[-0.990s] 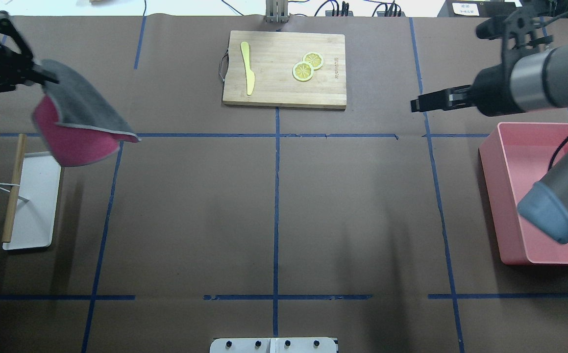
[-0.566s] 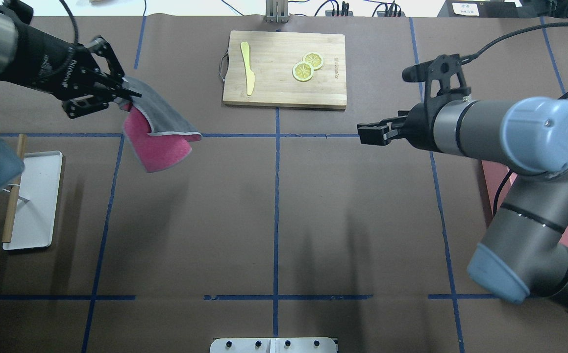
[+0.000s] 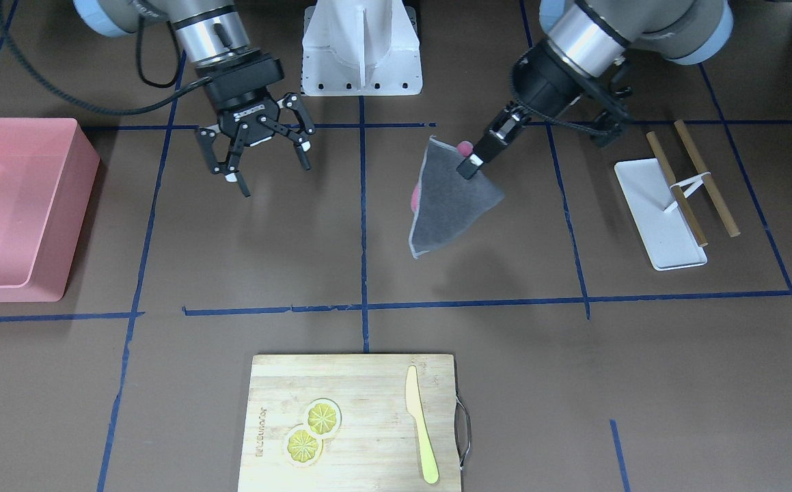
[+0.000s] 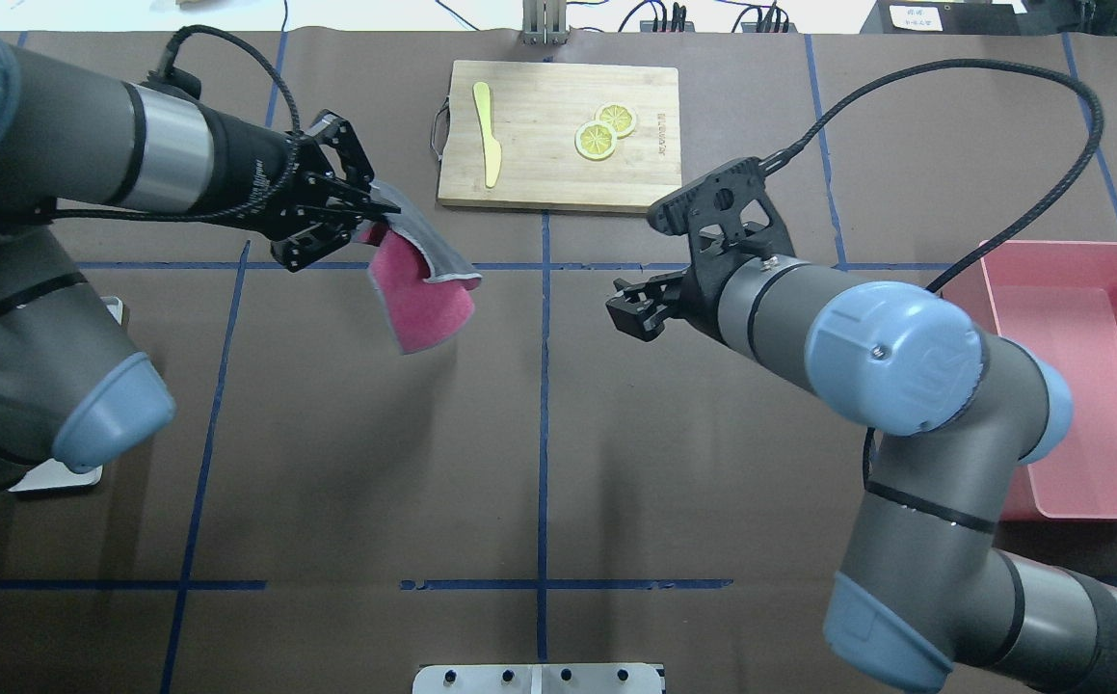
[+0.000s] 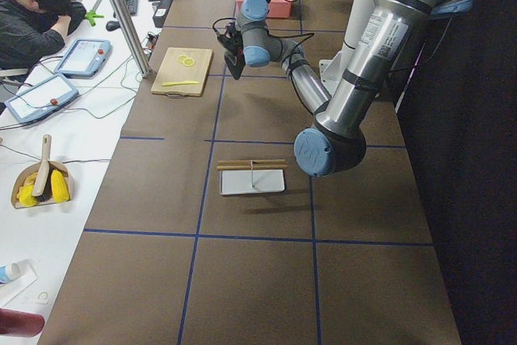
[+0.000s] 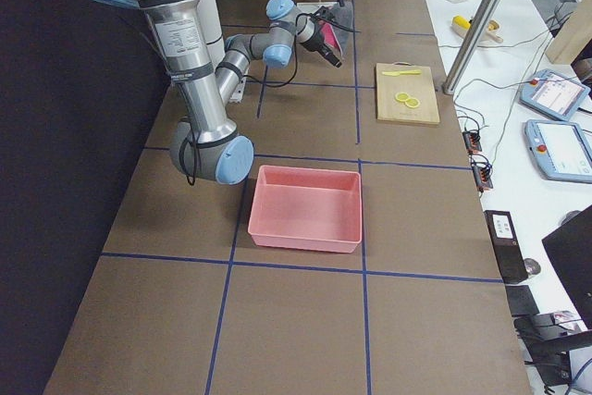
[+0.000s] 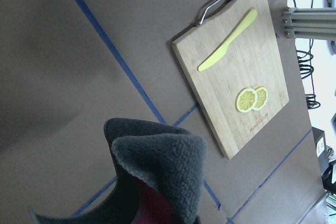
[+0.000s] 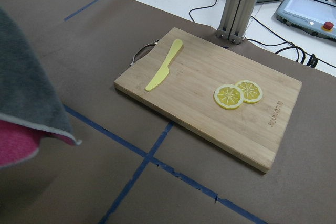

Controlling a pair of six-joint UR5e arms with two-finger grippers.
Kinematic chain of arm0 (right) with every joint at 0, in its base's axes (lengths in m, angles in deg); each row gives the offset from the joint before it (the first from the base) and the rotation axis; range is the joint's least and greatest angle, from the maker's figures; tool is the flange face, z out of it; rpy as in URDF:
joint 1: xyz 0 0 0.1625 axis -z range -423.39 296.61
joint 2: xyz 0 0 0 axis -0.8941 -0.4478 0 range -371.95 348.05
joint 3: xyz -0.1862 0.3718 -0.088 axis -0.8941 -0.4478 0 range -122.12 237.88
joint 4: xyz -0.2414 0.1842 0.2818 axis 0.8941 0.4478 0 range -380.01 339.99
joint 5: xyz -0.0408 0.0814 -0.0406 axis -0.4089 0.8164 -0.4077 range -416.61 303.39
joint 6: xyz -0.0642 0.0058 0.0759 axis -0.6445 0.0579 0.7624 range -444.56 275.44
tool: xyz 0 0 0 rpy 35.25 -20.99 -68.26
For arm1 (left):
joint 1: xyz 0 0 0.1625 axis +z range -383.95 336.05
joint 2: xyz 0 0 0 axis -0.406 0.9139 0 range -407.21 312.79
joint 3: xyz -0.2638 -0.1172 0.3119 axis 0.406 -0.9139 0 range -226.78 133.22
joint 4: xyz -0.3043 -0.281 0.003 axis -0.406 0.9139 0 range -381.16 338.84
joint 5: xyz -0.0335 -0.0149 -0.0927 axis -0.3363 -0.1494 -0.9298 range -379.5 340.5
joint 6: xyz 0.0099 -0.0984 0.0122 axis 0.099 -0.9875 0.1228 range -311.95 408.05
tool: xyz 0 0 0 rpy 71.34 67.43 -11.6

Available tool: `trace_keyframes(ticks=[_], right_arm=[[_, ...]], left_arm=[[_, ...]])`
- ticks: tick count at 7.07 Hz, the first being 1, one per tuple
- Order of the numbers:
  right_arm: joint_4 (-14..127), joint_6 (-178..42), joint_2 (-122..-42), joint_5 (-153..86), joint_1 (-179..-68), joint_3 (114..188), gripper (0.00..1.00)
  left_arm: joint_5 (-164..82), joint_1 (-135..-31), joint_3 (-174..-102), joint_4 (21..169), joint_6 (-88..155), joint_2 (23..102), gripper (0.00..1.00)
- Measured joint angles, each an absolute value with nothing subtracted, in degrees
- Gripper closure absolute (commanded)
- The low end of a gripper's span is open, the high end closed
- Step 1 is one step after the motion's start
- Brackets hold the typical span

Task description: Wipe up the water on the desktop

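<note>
my left gripper (image 4: 380, 207) is clamped on a corner of the cloth (image 4: 423, 301), which is grey on one face and pink on the other; the cloth hangs folded above the desktop (image 4: 375, 463), just to my left of the centre tape line and near the bamboo cutting board (image 4: 558, 135); my right gripper (image 3: 272, 174) hovers across that line, fingers spread wide and empty; the pink bin (image 3: 71, 225) sits at my far right
</note>
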State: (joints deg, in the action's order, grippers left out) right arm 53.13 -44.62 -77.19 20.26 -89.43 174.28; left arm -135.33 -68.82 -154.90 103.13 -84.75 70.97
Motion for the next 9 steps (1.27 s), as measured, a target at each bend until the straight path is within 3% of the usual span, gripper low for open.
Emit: trace_keyframes(ticks=[3,9], right_arm=[[54.5,-45.6,-76.2,14.9,-84.4,174.2,0.0],[54.1,-45.5,-74.7,9.9,-77.9,173.9,0.0]], left_arm=[[-133.4,-67.7,-148.8,106.6,-92.1,75.7,0.97],[-133.3,-63.6,-148.5,107.0,-97.3,78.1,0.98]])
